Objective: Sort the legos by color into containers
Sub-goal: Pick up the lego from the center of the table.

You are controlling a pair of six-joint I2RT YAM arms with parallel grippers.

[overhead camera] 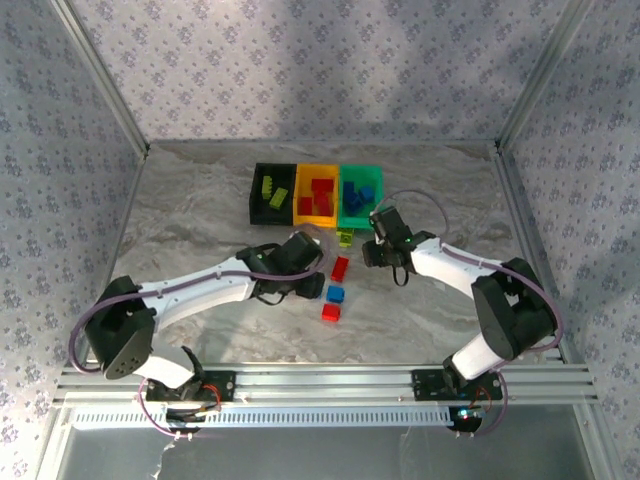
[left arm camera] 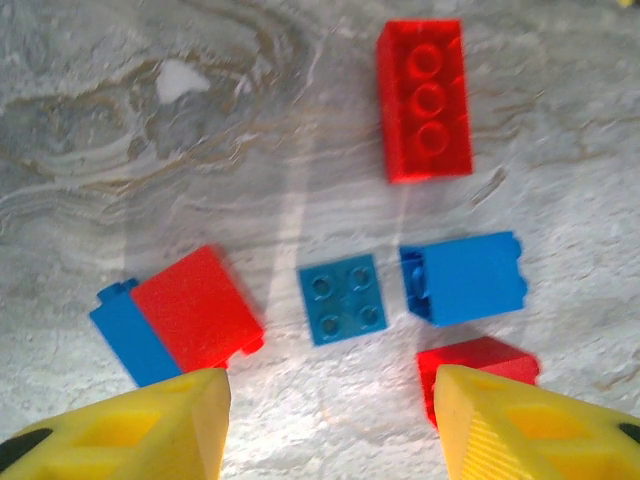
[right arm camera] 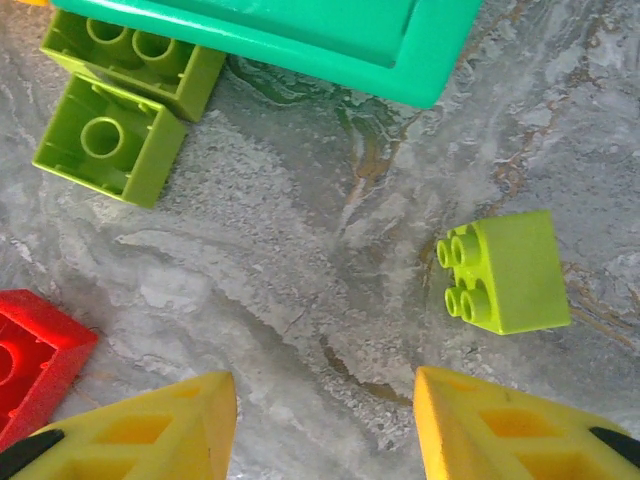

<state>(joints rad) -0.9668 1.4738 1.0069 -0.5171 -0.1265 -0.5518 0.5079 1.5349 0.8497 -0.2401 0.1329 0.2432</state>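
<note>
Nearest the overhead camera, at 6 o'clock, sit the bases of the left arm point(overhead camera: 190, 290) and right arm point(overhead camera: 470, 275). Both reach over the marbled table point(overhead camera: 180, 200) toward its middle, where the loose legos point(overhead camera: 336, 293) lie. At 12 o'clock stand the joined containers: the black bin point(overhead camera: 254, 200) holds lime pieces, the yellow-orange bin point(overhead camera: 318, 168) red ones and the teal bin point(overhead camera: 362, 168) blue ones, so the colour pairing looks settled. The left gripper point(left arm camera: 328, 388) hangs with its yellow fingers apart and nothing between them, apparently lining up on a blue square brick point(left arm camera: 343, 298) straight ahead at 12 o'clock. A long red brick point(left arm camera: 425, 100) lies at 1 o'clock, a blue brick on its side point(left arm camera: 465, 278) just beside the square one at its 3 o'clock, and a red-and-blue pair point(left arm camera: 195, 305) at 10 o'clock. The right gripper point(right arm camera: 322, 388), likewise spread and empty, hovers near the teal bin's wall. A lone lime brick point(right arm camera: 505, 272) at 1 o'clock is probably its target, and two lime bricks point(right arm camera: 100, 140) touch each other at 11 o'clock.
</note>
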